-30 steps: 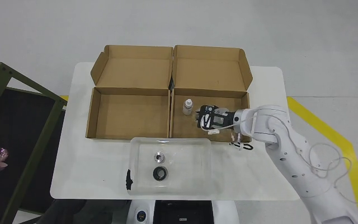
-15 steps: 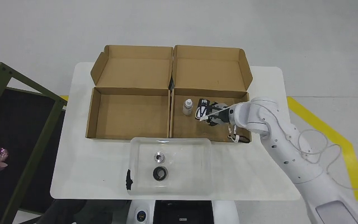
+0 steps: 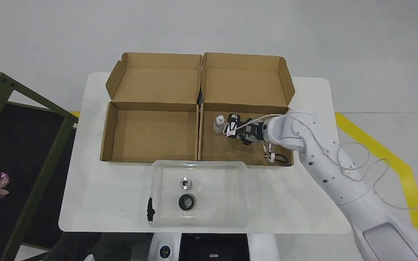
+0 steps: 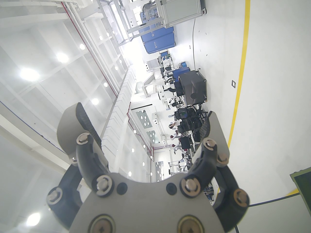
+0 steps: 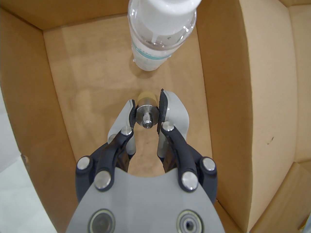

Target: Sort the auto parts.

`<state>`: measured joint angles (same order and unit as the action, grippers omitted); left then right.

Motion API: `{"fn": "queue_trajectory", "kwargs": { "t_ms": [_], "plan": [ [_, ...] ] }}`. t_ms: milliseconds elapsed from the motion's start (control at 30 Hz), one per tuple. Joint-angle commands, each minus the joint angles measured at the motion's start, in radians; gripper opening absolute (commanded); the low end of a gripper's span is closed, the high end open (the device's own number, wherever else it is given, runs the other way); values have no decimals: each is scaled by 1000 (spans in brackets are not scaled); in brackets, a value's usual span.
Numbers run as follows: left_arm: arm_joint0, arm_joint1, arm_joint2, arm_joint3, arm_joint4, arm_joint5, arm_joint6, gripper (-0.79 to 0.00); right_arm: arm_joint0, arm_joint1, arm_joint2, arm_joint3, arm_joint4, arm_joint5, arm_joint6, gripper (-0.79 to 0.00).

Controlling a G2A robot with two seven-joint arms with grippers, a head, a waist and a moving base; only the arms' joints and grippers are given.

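Note:
My right gripper (image 3: 232, 128) is over the right cardboard box (image 3: 282, 153), well above its floor. It is shut on a small metal threaded stud (image 5: 145, 117) with a yellowish far end. Just beyond its fingertips, a clear bottle with a white cap (image 5: 160, 32) stands upright in the box; the same bottle (image 3: 221, 123) sits near the box's left wall. In front of the boxes, a clear plastic bin (image 3: 228, 209) holds a silver part (image 3: 187, 183) and a black ring (image 3: 187, 201). My left gripper (image 4: 144, 117) is open and holds nothing, pointing off into the room.
The left cardboard box (image 3: 151, 134) has a bare floor. Both boxes have their lids folded back at the far side. A strip of white table (image 3: 88, 189) lies left of the bin, and a dark green frame (image 3: 26, 163) stands beside the table.
My right gripper has moved left over the right box, carrying the stud closer to the bottle. The bin's parts have not moved.

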<state>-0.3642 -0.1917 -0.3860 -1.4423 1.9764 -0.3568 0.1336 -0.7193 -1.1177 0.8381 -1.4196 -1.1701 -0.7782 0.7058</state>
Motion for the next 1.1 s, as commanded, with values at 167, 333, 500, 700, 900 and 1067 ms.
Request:
{"fn": "queue_trajectory", "kwargs": {
  "t_ms": [167,333,500,700,900,1067],
  "plan": [
    [0,0,0,0,0,0,0,0,17,-10,-20,14,-1,4,-7,-465],
    [0,0,0,0,0,0,0,0,10,-8,-9,-9,8,5,-10,-440],
    [0,0,0,0,0,0,0,0,-27,8,37,-81,20,5,-10,-428],
    [0,0,0,0,0,0,0,0,-112,37,123,-197,39,-6,-9,-416],
    [0,0,0,0,0,0,0,0,-206,63,200,-341,68,-31,-15,-406],
    [0,0,0,0,0,0,0,0,-269,78,239,-452,75,-48,-24,-403]
  ]
}}
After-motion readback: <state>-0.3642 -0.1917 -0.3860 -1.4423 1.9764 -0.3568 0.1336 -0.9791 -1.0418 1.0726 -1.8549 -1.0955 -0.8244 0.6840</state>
